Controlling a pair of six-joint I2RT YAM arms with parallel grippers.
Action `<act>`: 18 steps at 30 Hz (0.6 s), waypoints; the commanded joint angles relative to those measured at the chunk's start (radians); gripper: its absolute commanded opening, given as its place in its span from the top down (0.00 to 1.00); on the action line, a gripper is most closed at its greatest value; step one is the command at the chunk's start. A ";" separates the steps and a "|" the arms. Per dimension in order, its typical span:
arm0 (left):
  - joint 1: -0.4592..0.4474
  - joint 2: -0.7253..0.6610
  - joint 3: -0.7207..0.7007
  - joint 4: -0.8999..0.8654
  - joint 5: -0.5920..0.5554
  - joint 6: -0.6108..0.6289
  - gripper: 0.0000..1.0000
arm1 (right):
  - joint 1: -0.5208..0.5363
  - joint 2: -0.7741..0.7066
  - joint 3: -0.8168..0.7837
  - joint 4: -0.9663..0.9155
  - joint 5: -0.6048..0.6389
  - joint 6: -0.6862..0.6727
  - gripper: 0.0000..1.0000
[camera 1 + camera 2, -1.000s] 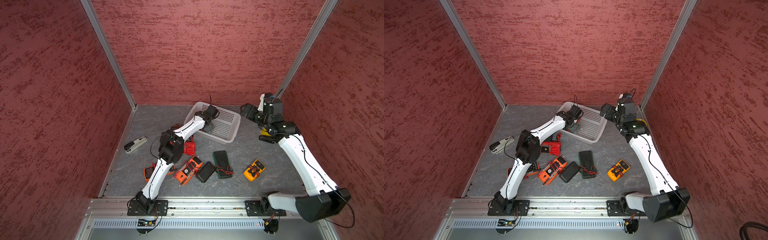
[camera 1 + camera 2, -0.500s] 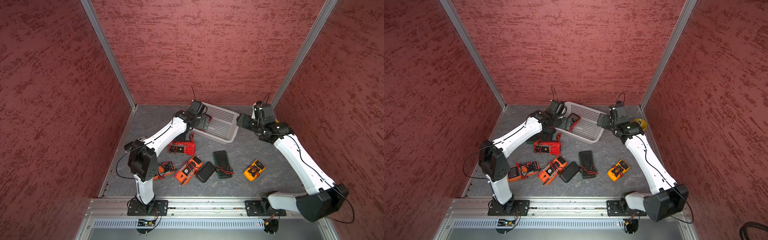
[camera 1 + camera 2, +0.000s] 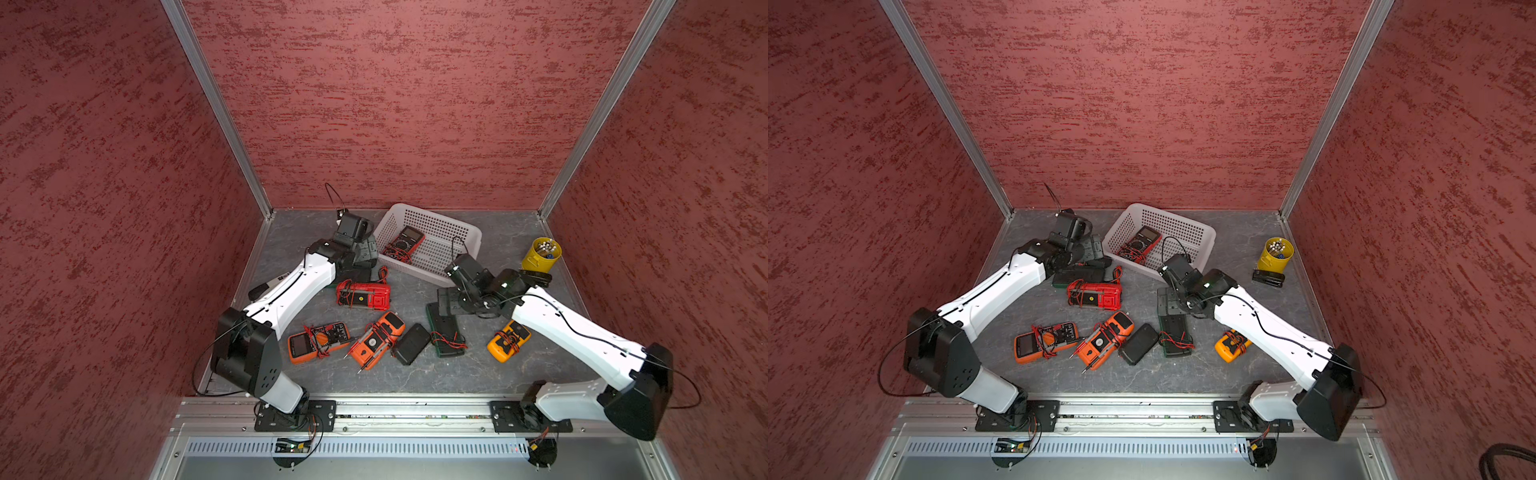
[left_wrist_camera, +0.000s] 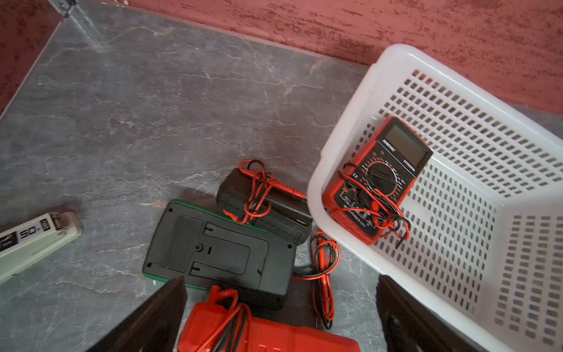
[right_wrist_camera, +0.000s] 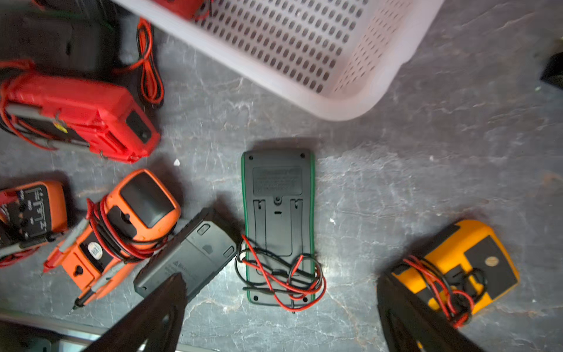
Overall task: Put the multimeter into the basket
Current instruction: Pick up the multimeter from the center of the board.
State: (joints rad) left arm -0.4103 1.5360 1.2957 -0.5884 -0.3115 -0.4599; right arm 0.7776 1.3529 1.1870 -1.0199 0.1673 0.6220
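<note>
The white perforated basket point(image 3: 440, 222) point(image 3: 1183, 226) point(image 4: 344, 122) point(image 5: 304, 51) stands at the back centre. A red-and-black multimeter point(image 3: 405, 243) point(image 3: 1140, 245) point(image 4: 377, 179) lies inside it, face up, its leads wrapped round it. My left gripper point(image 3: 363, 249) point(image 3: 1094, 249) point(image 4: 280, 289) hangs open and holds nothing, just left of the basket, over a red multimeter point(image 3: 365, 295) and a face-down green-edged one point(image 4: 219, 253). My right gripper point(image 3: 446, 303) point(image 3: 1169, 299) point(image 5: 280, 280) is open and holds nothing, in front of the basket, above another face-down green-edged multimeter point(image 5: 278, 213) point(image 3: 446, 340).
Two orange meters point(image 3: 318, 340) point(image 3: 378, 338), a black case point(image 3: 411, 343) and a yellow meter point(image 3: 509, 340) lie across the front. A yellow cup point(image 3: 540, 253) and a black stapler point(image 3: 1268, 277) stand at the back right. A white stapler point(image 4: 30, 240) lies by the left wall.
My left gripper has drawn back leftward from over the basket, and the red-and-black multimeter now lies inside. My right arm has swung from the back right down over the centre meters.
</note>
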 commanded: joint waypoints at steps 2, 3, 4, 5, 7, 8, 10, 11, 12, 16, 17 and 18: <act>0.046 -0.050 -0.058 0.060 -0.019 -0.052 0.00 | 0.031 0.042 -0.069 0.032 -0.077 0.047 0.01; 0.057 -0.060 -0.071 0.072 -0.010 -0.058 0.00 | 0.029 0.054 -0.082 0.052 -0.092 0.046 0.01; 0.066 -0.067 -0.083 0.083 0.000 -0.065 0.00 | 0.031 0.067 -0.092 0.073 -0.104 0.045 0.01; 0.076 -0.072 -0.092 0.088 0.009 -0.071 0.00 | 0.029 0.080 -0.099 0.091 -0.111 0.045 0.01; 0.094 -0.079 -0.106 0.097 0.029 -0.087 0.00 | 0.027 0.119 -0.110 0.130 -0.121 0.042 0.01; 0.101 -0.081 -0.112 0.101 0.040 -0.090 0.00 | 0.025 0.141 -0.112 0.145 -0.128 0.041 0.01; 0.112 -0.084 -0.125 0.117 0.065 -0.092 0.00 | 0.012 0.187 -0.111 0.177 -0.155 0.035 0.01; 0.119 -0.083 -0.128 0.120 0.075 -0.092 0.00 | 0.005 0.206 -0.109 0.186 -0.161 0.032 0.01; 0.123 -0.083 -0.130 0.123 0.084 -0.093 0.00 | -0.003 0.225 -0.109 0.196 -0.164 0.030 0.01; 0.139 -0.079 -0.132 0.126 0.110 -0.094 0.00 | -0.027 0.281 -0.098 0.224 -0.144 0.017 0.01; 0.142 -0.078 -0.133 0.127 0.116 -0.094 0.00 | -0.031 0.291 -0.095 0.225 -0.138 0.017 0.01; 0.146 -0.076 -0.134 0.128 0.124 -0.094 0.00 | -0.035 0.306 -0.092 0.225 -0.124 0.018 0.01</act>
State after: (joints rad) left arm -0.2775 1.4769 1.1721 -0.4919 -0.2222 -0.5461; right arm 0.7578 1.6379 1.0790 -0.8330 0.0280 0.6464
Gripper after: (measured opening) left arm 0.996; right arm 0.990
